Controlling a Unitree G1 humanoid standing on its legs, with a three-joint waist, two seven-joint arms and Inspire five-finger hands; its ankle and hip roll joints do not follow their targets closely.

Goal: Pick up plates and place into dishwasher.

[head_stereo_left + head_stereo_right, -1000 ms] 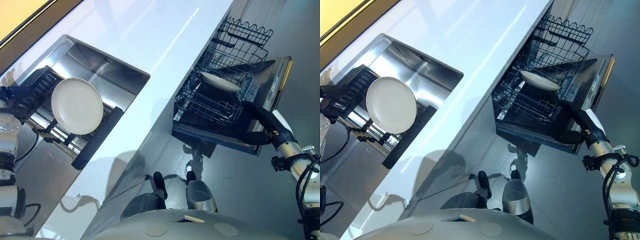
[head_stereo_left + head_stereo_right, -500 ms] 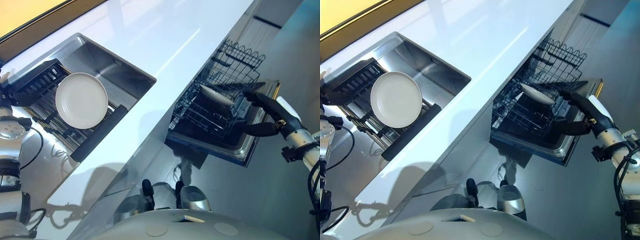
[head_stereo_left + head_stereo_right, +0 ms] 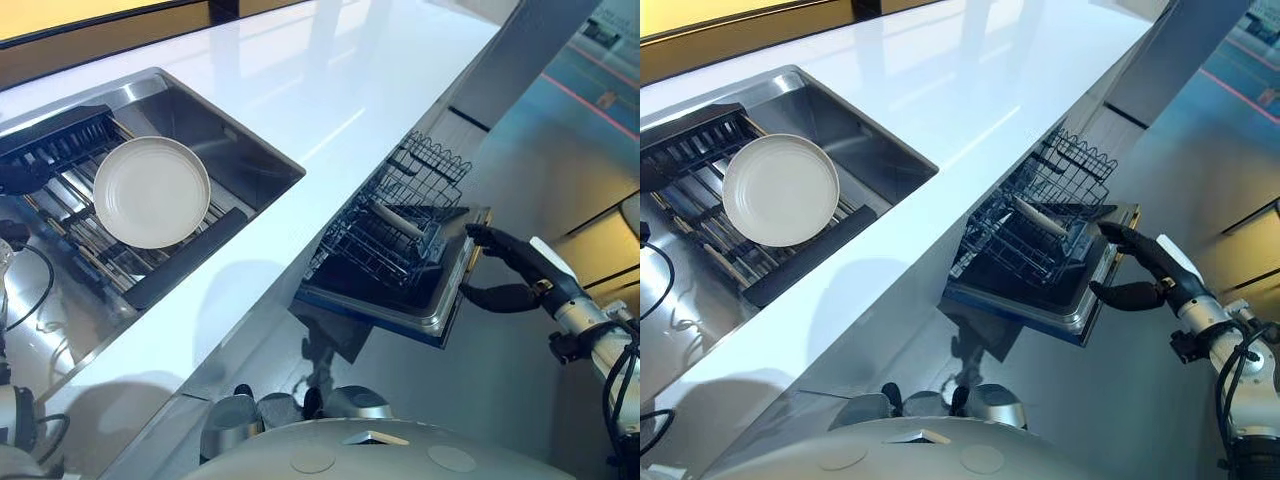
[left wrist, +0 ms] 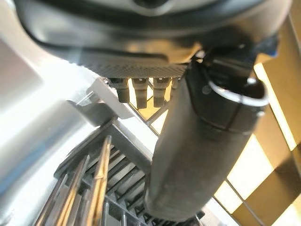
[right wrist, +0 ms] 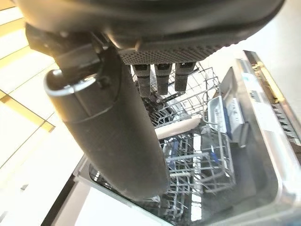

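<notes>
Plate in sink: a white plate (image 3: 151, 192) lies on the dark rack (image 3: 70, 150) in the steel sink (image 3: 240, 150), well apart from both hands
Plate in dishwasher: a second plate (image 3: 1038, 215) sits tilted in the wire basket (image 3: 1010, 240) above the open dishwasher door (image 3: 1080, 300)
Right hand (image 3: 1140, 270): just beside the door's outer edge, fingers straight, thumb spread, holding nothing, apart from the racked plate
Left hand (image 4: 202, 141): over the sink rack, fingers relaxed, nothing held
</notes>
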